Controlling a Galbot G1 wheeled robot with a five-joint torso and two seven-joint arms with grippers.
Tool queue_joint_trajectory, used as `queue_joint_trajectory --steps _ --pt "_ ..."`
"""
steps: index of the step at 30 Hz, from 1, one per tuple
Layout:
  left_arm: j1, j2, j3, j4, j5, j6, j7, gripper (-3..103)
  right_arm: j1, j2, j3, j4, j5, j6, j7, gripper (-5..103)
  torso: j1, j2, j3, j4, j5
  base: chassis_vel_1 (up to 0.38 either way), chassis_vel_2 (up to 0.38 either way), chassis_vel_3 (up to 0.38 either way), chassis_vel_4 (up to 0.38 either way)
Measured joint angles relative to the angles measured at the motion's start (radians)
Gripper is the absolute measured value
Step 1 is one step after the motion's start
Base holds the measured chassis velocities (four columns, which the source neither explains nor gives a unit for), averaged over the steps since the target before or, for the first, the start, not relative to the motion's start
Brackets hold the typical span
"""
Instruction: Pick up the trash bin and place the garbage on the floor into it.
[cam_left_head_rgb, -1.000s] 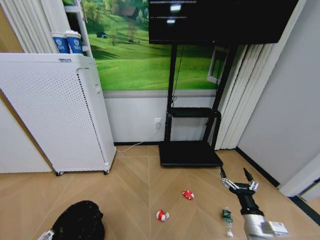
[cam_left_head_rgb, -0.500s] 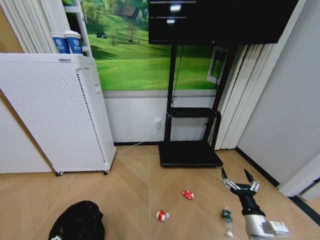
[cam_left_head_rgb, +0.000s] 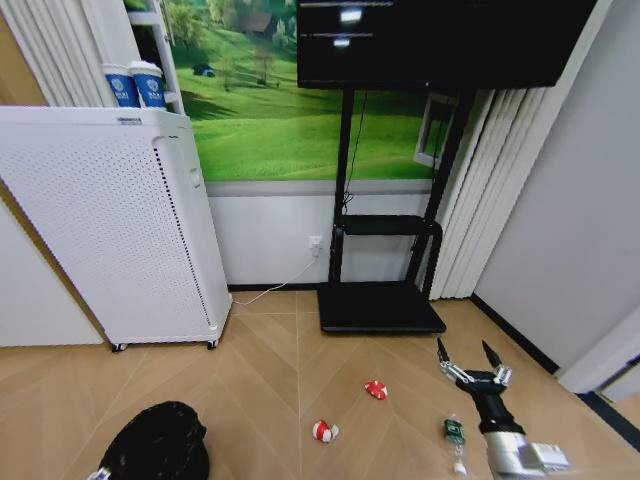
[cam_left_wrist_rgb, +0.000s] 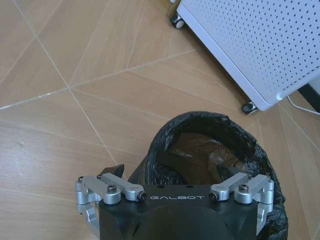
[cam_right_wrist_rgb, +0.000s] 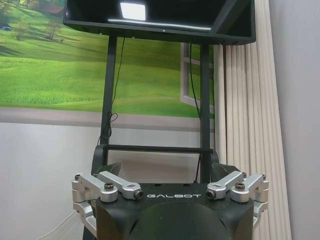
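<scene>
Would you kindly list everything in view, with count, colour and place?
trash bin: one, black with liner, floor near left.
wrapper balls: two, red-and-white, mid floor, apart.
bottle piece: one, green-and-clear, floor beside the right arm.
appliance: one, white perforated, on castors at left.
paper cups: two, blue-and-white, on top of the appliance.
screen stand: one, black, against the meadow mural wall.
left gripper: open, straddling the trash bin rim.
right gripper: open, raised above the floor at right.

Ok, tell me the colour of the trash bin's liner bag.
Black, clearest in the left wrist view: trash bin.
</scene>
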Motion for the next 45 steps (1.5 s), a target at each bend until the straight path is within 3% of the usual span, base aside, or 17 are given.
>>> queue_joint_trajectory --steps 13,18,22,26,28,31,34,36,40,43,45 --pt "-0.075 0.003 0.056 0.095 0.041 -0.003 0.013 103 -0.009 0.009 -0.011 0.014 -0.017 0.000 0.001 100 0.000 0.000 0.000 0.0004 -0.0002 0.000 0.000 0.000 0.000" --pt "-0.131 0.017 0.101 0.147 0.053 -0.016 0.006 97 -0.022 0.021 -0.024 0.029 -0.034 0.004 -0.002 100 0.000 0.000 0.000 0.0000 0.0001 0.000 0.000 0.000 0.000" --pt "-0.129 0.011 0.132 0.172 0.067 -0.030 0.017 88 -0.021 0.016 -0.015 0.029 -0.029 0.005 -0.002 100 0.000 0.000 0.000 0.0003 0.0000 0.000 0.000 0.000 0.000" --pt "-0.130 0.011 0.136 0.174 0.068 -0.034 0.024 72 -0.021 0.017 -0.015 0.029 -0.029 0.006 -0.002 100 0.000 0.000 0.000 0.0003 0.0000 0.000 0.000 0.000 0.000" --pt "-0.130 0.011 0.136 0.174 0.067 -0.035 0.024 72 -0.021 0.017 -0.016 0.029 -0.029 0.006 -0.002 100 0.000 0.000 0.000 0.0003 0.0000 0.000 0.000 0.000 0.000" --pt "-0.136 0.010 0.141 0.179 0.067 -0.045 0.021 50 -0.017 0.015 -0.017 0.028 -0.031 0.006 -0.002 100 0.000 0.000 0.000 0.0002 0.0001 0.000 0.000 0.000 0.000" --pt "-0.137 0.007 0.145 0.182 0.067 -0.047 0.018 50 -0.016 0.012 -0.016 0.026 -0.030 0.006 -0.002 100 0.000 0.000 0.000 0.0003 0.0001 0.000 0.000 0.000 0.000" --pt "-0.135 0.002 0.150 0.185 0.067 -0.048 0.015 34 -0.015 0.009 -0.010 0.023 -0.026 0.005 -0.001 100 0.000 0.000 0.000 0.0003 0.0001 0.000 0.000 0.000 0.000" --pt "-0.137 0.001 0.152 0.195 0.067 -0.051 0.013 24 -0.015 0.009 -0.008 0.022 -0.024 0.005 0.000 100 0.000 0.000 0.000 0.0002 0.0002 0.000 0.000 0.000 0.000" --pt "-0.137 0.001 0.153 0.201 0.065 -0.052 0.015 9 -0.015 0.010 -0.008 0.021 -0.024 0.005 0.000 100 0.000 0.000 0.000 0.0002 -0.0003 0.000 0.000 0.000 0.000" --pt "-0.137 0.002 0.150 0.203 0.067 -0.058 0.017 7 -0.015 0.010 -0.008 0.021 -0.024 0.005 0.001 100 0.000 0.000 0.000 0.0002 -0.0001 0.000 0.000 0.000 0.000"
